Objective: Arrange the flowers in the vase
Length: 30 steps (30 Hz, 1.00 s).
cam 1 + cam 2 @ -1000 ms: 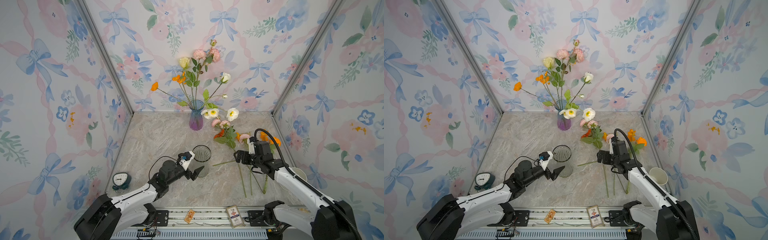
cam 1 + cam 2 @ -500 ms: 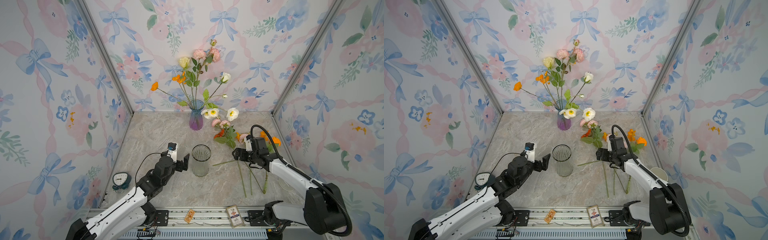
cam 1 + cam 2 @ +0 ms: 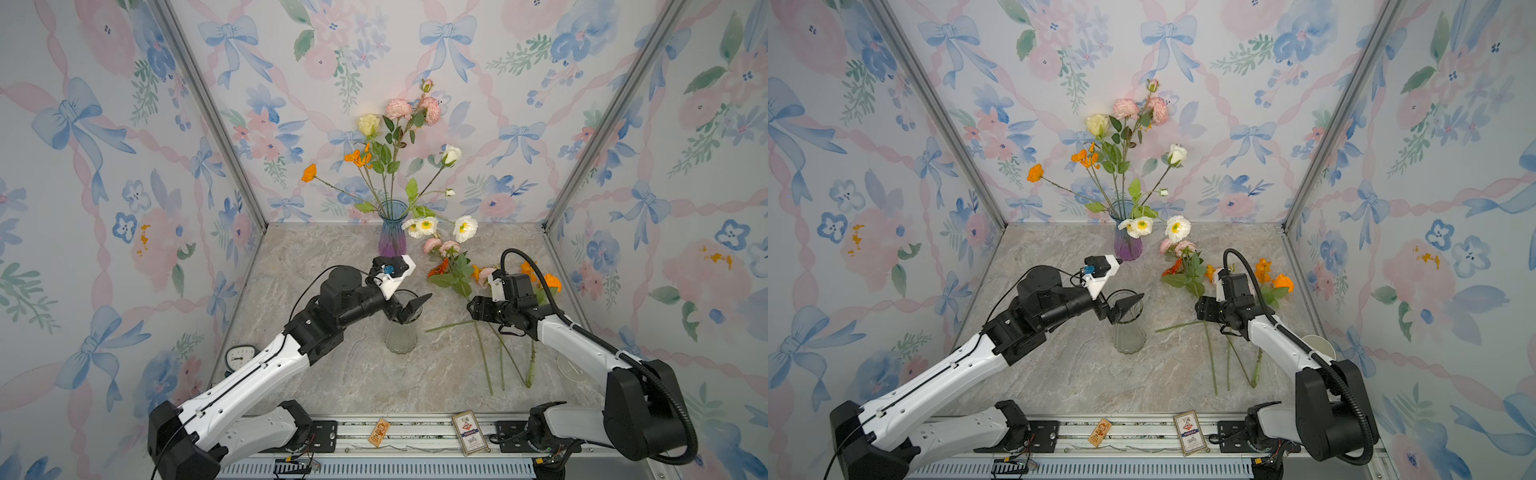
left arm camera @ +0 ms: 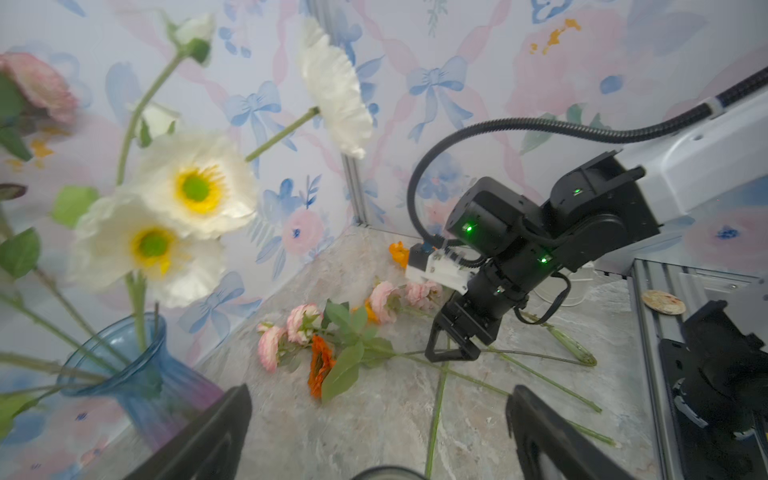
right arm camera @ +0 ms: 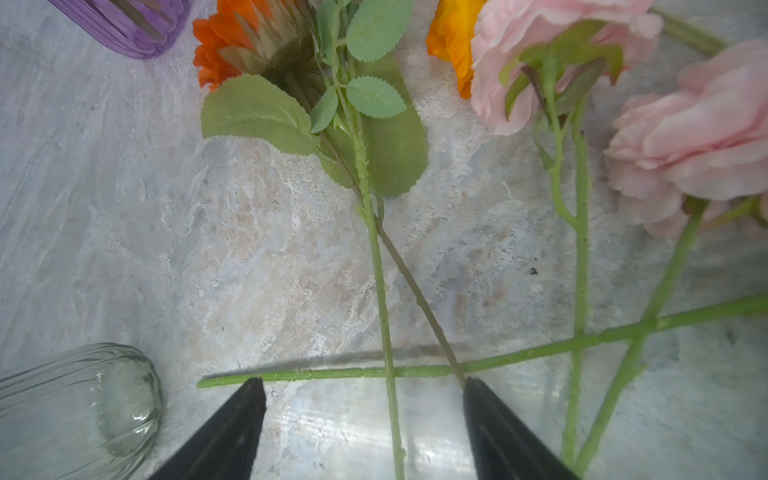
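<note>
A blue-purple vase (image 3: 392, 232) at the back holds several flowers (image 3: 390, 137): pink, cream and white roses, orange and white poppies. More flowers (image 3: 453, 270) lie loose on the table at the right, their stems crossing (image 5: 332, 372). A clear glass vase (image 3: 401, 332) stands mid-table. My left gripper (image 3: 409, 307) hangs open just above its rim (image 4: 382, 473), holding nothing. My right gripper (image 3: 471, 309) is low over the loose stems. Its jaws are open, with one green stem (image 5: 392, 415) running between the fingertips (image 5: 249, 399), untouched.
A small clock (image 3: 239, 357) sits at the front left by the wall. A white cup (image 3: 1318, 347) stands behind the right arm. A card pack (image 3: 469, 432) and a small tag (image 3: 378, 432) lie on the front rail. Papered walls close three sides.
My left gripper pulled back to the left, then swung right to hang over the clear vase's rim. My right gripper stayed over the stems and its jaws narrowed a little.
</note>
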Tool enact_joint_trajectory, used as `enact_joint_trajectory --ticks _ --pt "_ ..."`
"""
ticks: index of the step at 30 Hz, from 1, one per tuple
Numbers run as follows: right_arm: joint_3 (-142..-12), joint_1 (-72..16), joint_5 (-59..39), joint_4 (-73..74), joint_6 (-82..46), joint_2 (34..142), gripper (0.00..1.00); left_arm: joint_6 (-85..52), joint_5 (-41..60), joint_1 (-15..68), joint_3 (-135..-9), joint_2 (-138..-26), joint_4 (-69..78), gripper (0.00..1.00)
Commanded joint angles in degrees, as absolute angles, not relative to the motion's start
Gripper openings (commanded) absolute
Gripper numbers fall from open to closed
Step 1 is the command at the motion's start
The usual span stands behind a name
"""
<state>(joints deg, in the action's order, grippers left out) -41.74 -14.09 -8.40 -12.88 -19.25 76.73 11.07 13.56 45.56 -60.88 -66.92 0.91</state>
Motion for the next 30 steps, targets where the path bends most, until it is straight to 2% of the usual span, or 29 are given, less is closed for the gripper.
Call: enact_joint_trajectory --ticks 1,6,11,15,30 --pt "-44.37 -14.74 -7.17 -13.56 -18.18 79.51 0.7 19.14 14.48 47.7 -65.62 -72.07 -6.33 0.98" --pt "-48.35 -16.69 -4.93 -12.8 -16.54 85.94 0.56 20.0 10.07 49.71 -58.13 -66.78 -4.37 0.98" --pt "-53.65 -18.9 1.16 -15.22 -16.21 92.69 0.45 24.51 2.4 57.17 -50.22 -60.2 1.95 0.98" --pt "-54.66 -19.23 4.07 -16.12 -16.76 94.48 0.43 25.05 0.53 58.46 -50.19 -60.88 1.8 0.98" --pt "-57.35 -20.48 3.33 -17.94 -16.86 101.04 0.38 25.71 0.44 58.54 -49.75 -60.1 1.85 0.98"
